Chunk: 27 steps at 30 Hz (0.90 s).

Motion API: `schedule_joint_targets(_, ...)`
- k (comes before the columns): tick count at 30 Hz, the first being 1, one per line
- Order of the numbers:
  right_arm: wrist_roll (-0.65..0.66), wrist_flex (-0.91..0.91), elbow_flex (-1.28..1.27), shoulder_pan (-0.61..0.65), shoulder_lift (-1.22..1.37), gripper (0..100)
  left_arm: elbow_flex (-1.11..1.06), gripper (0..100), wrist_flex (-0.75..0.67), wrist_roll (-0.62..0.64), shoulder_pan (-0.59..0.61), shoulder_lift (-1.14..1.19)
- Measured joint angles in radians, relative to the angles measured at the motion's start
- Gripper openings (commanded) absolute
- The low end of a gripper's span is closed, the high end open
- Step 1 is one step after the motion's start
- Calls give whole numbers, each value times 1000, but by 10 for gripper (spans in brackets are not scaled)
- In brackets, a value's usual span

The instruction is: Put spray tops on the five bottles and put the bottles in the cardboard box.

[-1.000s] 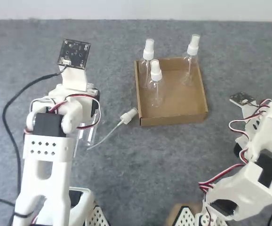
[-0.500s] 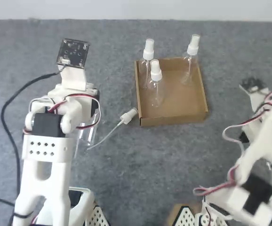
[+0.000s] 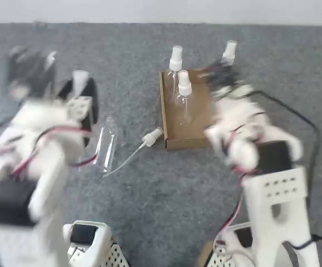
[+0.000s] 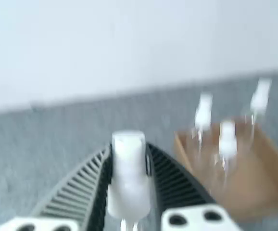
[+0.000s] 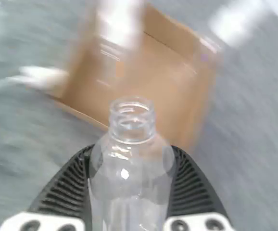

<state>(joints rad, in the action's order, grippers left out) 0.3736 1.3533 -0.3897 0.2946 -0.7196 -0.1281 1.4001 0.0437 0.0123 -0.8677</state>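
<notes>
the grey carpet (image 3: 166, 194) spread under everything; the cardboard box (image 3: 186, 142) sat open at its middle, three capped bottles (image 3: 184, 104) upright in it; the right gripper (image 5: 132, 154) hung over the box's right side, clamped on a clear bottle (image 5: 129, 180) that sat between its fingers, long axis along them, open neck pointing out past the fingertips toward the box; the left gripper (image 4: 128, 151), well left of the box, was closed on a white spray top (image 4: 128, 185) held lengthwise between the fingers, head past their tips; a bare bottle (image 3: 105, 146) lay on its side between the left arm and the box, neck toward the far edge; a loose spray top (image 3: 152, 135) lay just beside the box's near left corner, head toward it, tube trailing toward the lying bottle.
</notes>
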Motion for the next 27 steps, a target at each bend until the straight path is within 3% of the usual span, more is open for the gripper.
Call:
schedule_joint_targets(4, -89, -117, -110, 269, -11, 5, 97, 23, 46, 2, 0, -51)
schedule_joint_targets(11, -203, -425, -324, 514, -14, 6, 120, 23, 29, 64, -3, -52)
schedule_joint_targets(23, -176, -628, -525, 666, -97, 6, 107, 23, -98, 242, -2, -54)
schedule_joint_targets(27, -219, -755, -631, 671, -201, 6, 49, 22, -109, 259, -74, -52)
